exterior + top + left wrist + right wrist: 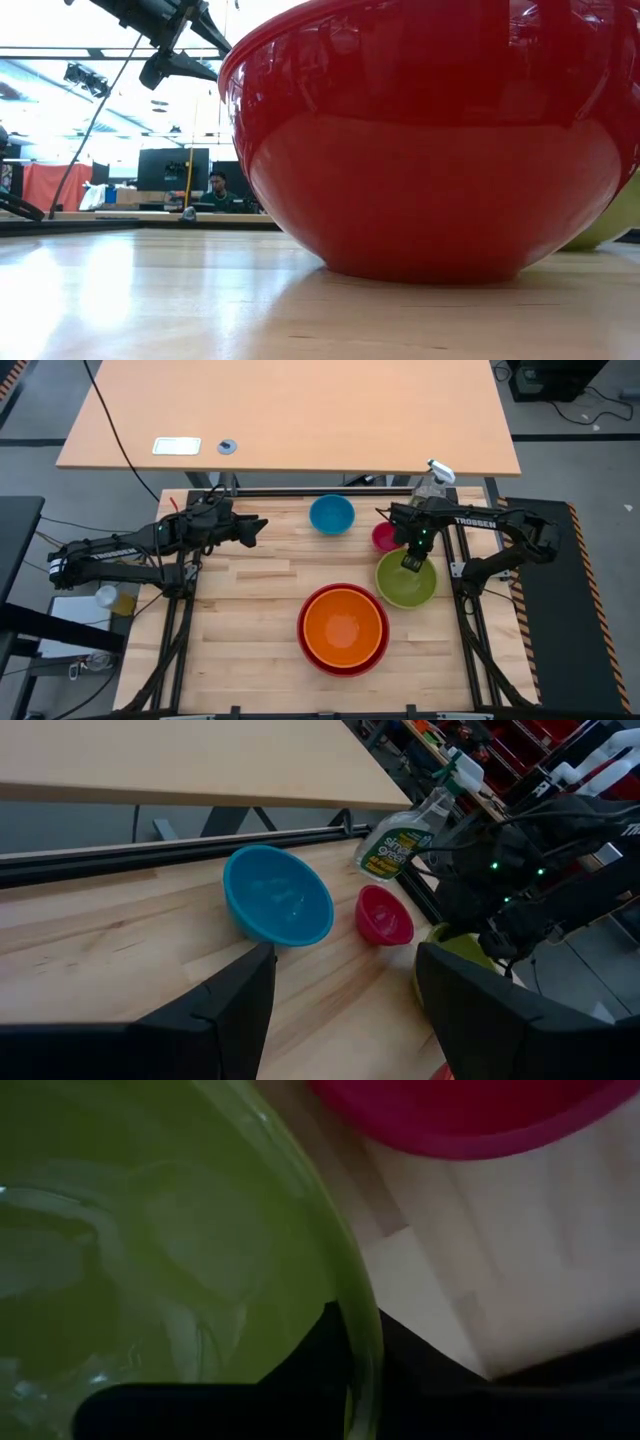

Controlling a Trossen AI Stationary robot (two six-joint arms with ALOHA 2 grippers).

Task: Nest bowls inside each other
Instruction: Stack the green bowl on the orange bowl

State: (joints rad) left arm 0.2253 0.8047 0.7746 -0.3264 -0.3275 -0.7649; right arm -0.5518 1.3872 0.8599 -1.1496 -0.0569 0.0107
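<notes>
The orange bowl sits nested in the red bowl at the table's near middle; the red bowl fills the low view. The lime green bowl stands to their far right, and my right gripper is shut on its far rim. The small magenta bowl stands just beyond it, and the blue bowl is at the far middle. My left gripper hovers open at the far left, pointing toward the blue bowl. My right gripper pinches the green bowl's rim on its far side, facing the magenta bowl. One finger is inside the bowl and one outside. The fingers point straight down from above. The bowl stays upright; whether it is lifted, I cannot tell.
A clear spray bottle with a white trigger stands at the far right corner, just beyond the magenta bowl. Bare wood lies at the table's left and near left. A second, larger table stands beyond the far edge.
</notes>
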